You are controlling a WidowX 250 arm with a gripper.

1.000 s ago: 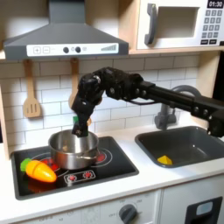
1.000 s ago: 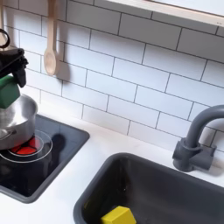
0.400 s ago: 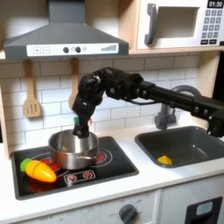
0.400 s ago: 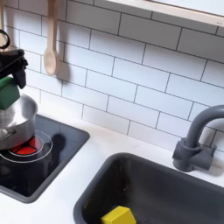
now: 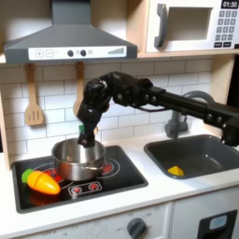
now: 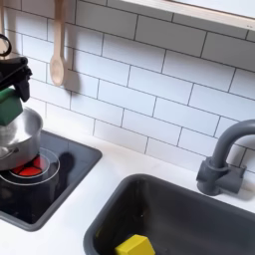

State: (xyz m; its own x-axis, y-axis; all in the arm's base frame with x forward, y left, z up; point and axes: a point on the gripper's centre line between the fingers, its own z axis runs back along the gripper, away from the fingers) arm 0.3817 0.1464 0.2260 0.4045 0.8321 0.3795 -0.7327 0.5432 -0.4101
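a white toy kitchen counter (image 5: 140, 191) runs across the first exterior view; a black stovetop (image 5: 117, 177) is set into its left part, a dark sink (image 5: 196, 149) into its right; on the stovetop stands a silver pot (image 5: 79, 161), with an orange and green toy vegetable (image 5: 39, 180) lying just beside it on the first exterior view's left; a yellow block (image 6: 132, 245) lies in the sink basin; a grey faucet (image 6: 224, 159) rises from the counter behind the sink.
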